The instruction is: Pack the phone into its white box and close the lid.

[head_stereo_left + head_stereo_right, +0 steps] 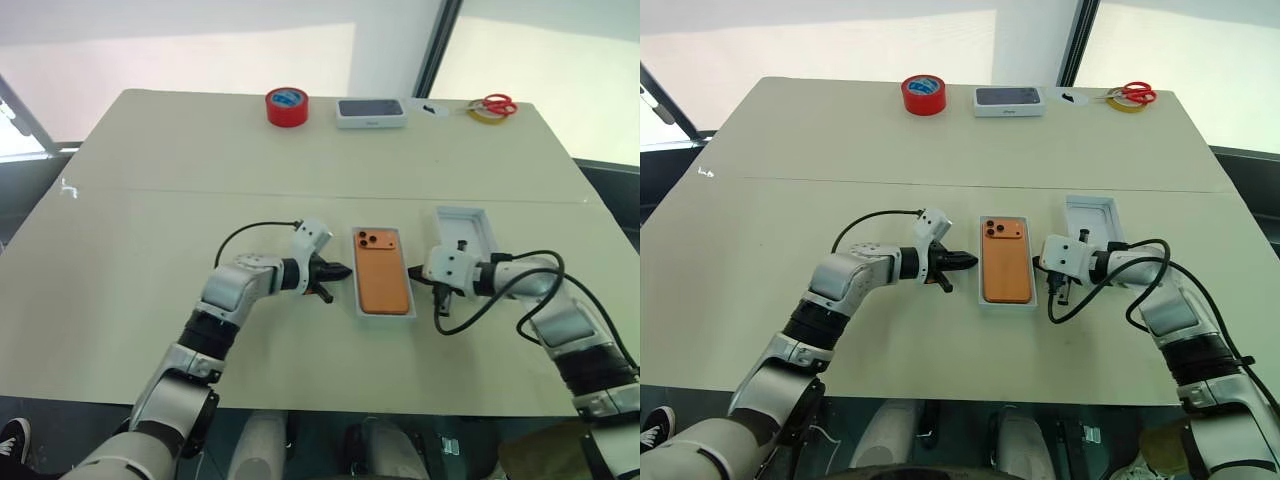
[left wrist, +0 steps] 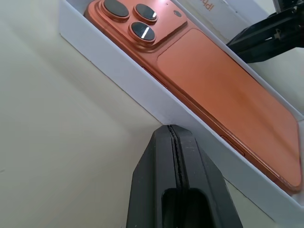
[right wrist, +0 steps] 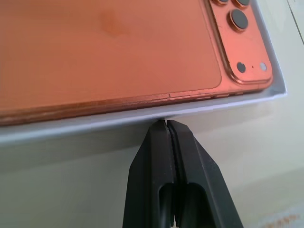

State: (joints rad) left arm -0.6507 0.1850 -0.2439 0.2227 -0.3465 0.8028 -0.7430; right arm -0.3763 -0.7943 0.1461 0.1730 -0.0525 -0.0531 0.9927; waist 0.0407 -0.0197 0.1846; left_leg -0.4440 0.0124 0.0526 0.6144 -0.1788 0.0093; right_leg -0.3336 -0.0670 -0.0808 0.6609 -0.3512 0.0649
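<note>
The orange phone (image 1: 382, 272) lies back up in the white box (image 1: 357, 290) at the table's middle, its lenses at the far end. On the box's left, my left gripper (image 1: 343, 271) is shut, empty, its tip (image 2: 173, 130) right at the box's outer wall. My right gripper (image 1: 413, 273) is shut and empty on the opposite side, its tip (image 3: 166, 124) against that wall (image 3: 95, 123). The lid (image 1: 465, 230) lies hollow side up just right of the box, behind my right gripper.
At the table's far edge stand a red tape roll (image 1: 286, 106), a white box with a dark phone picture (image 1: 371, 112), and red scissors (image 1: 497, 104) on a yellow roll. A seam (image 1: 150, 190) crosses the tabletop behind the box.
</note>
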